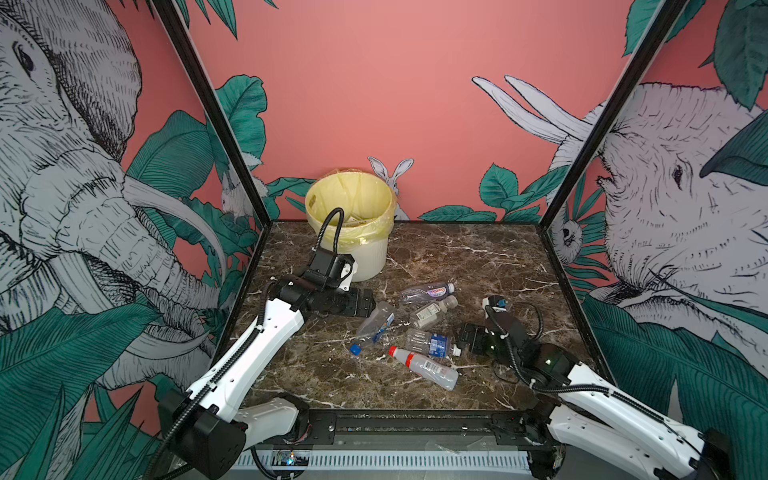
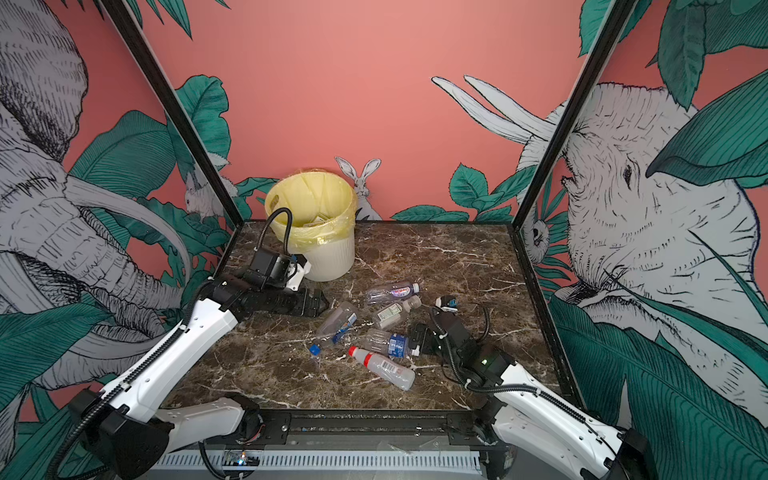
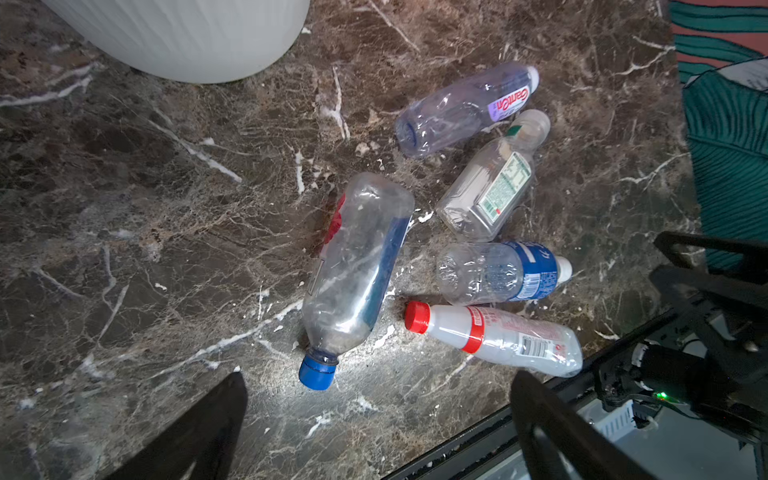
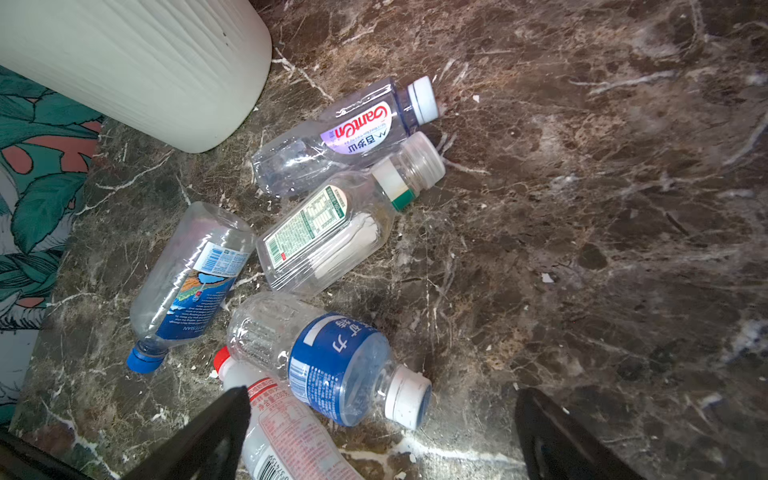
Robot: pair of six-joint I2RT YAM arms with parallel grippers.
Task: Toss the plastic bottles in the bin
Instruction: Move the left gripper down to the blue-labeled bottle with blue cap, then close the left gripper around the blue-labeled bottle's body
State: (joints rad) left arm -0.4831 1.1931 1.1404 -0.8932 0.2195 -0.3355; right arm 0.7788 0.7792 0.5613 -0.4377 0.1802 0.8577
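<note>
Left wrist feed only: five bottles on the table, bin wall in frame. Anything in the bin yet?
Observer: Yes. In both top views the bin is lined with a yellow bag, and a few things lie at the bottom, too small to identify.
Operator: And the right side?
Observer: The right gripper is open. In the right wrist view the white-capped end of the blue-label bottle lies between its fingers, not gripped.

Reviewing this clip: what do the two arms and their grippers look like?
Both the left arm and right arm have white shells, black joints and black ribbed cable hoses alongside. The left gripper and right gripper are black with tapering fingers. A green light glows on the right arm.
</note>
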